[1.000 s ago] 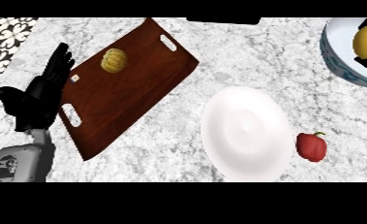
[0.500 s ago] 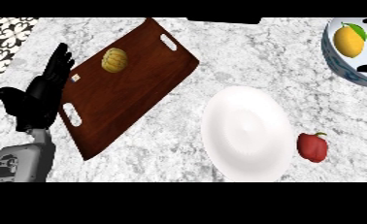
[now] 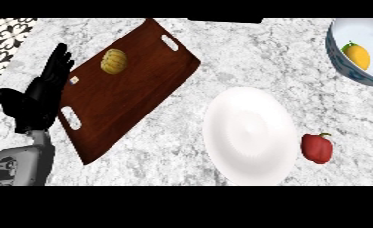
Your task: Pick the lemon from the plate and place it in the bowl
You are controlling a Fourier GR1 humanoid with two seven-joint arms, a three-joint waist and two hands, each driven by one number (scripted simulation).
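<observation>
Where the view began at the left:
Left hand (image 3: pixel 45 91): rested with fingers straight, holding nothing.
Wooden tray (image 3: pixel 138 89): carried a small squash (image 3: pixel 114 61).
White plate (image 3: pixel 249 134): beside a red pepper (image 3: pixel 317 147).
Bowl (image 3: pixel 336 49): held the lemon (image 3: pixel 357 54).

Grey-white marbled counter (image 3: pixel 241 54), dark wooden tray (image 3: pixel 138 98) with cut-out handles lying at an angle on its left half, white plate (image 3: pixel 247 135) right of centre, red bell pepper (image 3: pixel 317 147) just beside the plate, blue-rimmed bowl (image 3: pixel 336 57) at the far right edge
</observation>
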